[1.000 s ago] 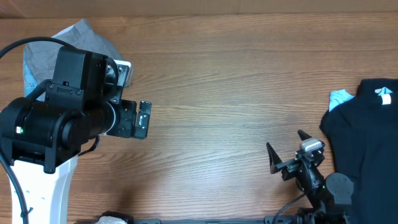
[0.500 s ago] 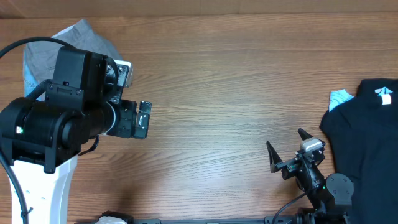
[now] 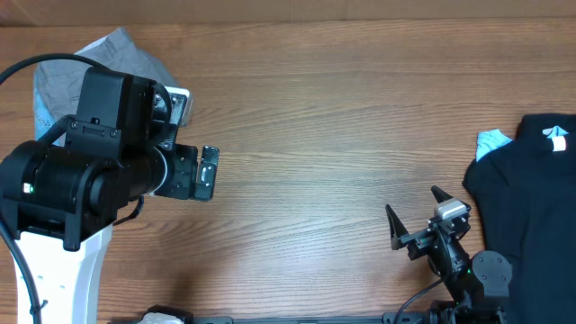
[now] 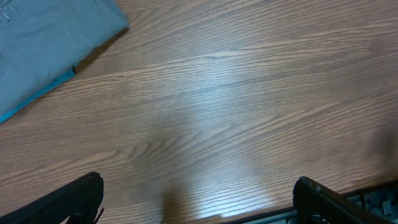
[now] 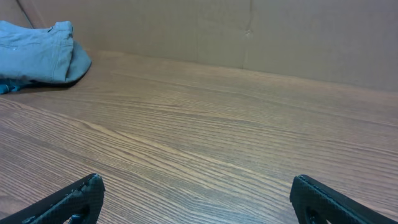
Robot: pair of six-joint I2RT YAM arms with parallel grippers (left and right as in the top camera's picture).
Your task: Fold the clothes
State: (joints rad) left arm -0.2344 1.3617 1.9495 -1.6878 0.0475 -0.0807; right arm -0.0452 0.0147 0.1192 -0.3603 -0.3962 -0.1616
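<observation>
The clothes (image 3: 126,56) lie as a folded grey bundle at the table's far left corner, partly hidden under my left arm. In the left wrist view the clothes (image 4: 43,43) fill the top left corner. The right wrist view has the clothes (image 5: 38,51) far off at the left. My left gripper (image 3: 199,173) hangs over bare wood to the right of the bundle, and in its own view the left gripper (image 4: 198,190) stands open and holds nothing. Near the front edge my right gripper (image 3: 412,203) is open too; its own view shows the right gripper (image 5: 198,190) over bare wood.
A black garment (image 3: 531,198) lies at the table's right edge with a pale blue cloth (image 3: 493,141) peeking out at its left. A pale blue edge (image 4: 37,99) shows under the grey bundle. A brown wall (image 5: 249,31) closes the table's back.
</observation>
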